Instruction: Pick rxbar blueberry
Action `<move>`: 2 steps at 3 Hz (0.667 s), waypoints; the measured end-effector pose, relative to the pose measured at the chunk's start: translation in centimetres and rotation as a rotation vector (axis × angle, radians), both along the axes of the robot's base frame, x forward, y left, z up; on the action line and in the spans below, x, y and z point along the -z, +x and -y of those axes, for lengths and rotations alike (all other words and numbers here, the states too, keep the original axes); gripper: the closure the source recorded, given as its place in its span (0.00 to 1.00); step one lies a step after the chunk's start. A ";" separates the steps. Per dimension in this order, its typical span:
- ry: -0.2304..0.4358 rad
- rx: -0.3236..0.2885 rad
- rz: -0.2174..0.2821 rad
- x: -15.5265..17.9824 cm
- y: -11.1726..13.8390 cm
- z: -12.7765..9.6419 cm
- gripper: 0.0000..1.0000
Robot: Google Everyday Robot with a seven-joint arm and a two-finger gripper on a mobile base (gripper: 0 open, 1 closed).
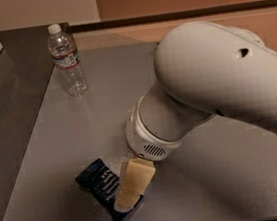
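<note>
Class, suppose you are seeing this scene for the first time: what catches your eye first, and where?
The white arm fills the right half, reaching over the grey table. Its cream gripper sits over the right end of the dark-blue rxbar blueberry near the front edge. A water bottle stands upright at the back left.

My gripper (129, 197) sits over the right end of the dark blue snack bar (96, 179), by the near edge of the table (53, 193). A water bottle (67, 61) stands upright at the far left.
</note>
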State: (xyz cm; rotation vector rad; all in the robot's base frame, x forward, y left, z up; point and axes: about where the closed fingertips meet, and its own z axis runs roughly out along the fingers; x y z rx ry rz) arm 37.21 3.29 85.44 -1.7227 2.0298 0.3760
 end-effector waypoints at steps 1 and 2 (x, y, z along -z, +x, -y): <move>0.003 -0.083 0.002 0.8 -1.2 -2.3 0.00; -0.008 -0.138 0.011 1.8 -1.7 -3.6 0.00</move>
